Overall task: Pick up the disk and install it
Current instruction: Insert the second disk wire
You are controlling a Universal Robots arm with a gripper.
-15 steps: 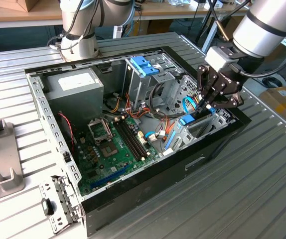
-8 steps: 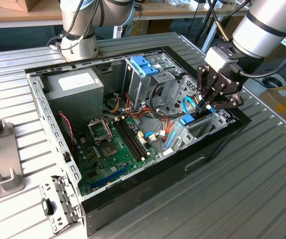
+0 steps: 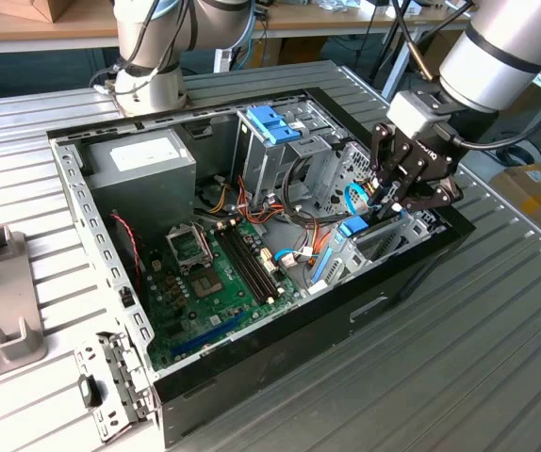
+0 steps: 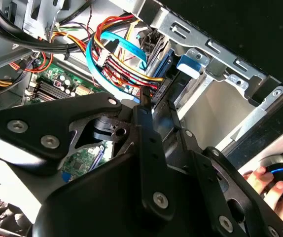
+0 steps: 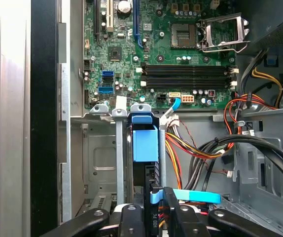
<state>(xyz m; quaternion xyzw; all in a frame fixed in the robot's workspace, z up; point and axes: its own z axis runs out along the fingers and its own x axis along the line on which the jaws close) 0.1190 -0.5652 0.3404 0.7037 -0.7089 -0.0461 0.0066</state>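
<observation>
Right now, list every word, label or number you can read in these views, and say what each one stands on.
No text can be read as it stands.
White label on the power supply box: the print is too small to read.
White markings on the motherboard: too small to read.
Label on the yellow box at the exterior view's right: blurred.

A ribbed metal table (image 3: 497, 358) carries everything. On it lies an open computer case (image 3: 252, 358), side panel off, with the arm's base (image 3: 148, 89) standing just behind it. At the exterior view's left a grey fixture (image 3: 2, 301) rests on the table, apart from the case.
</observation>
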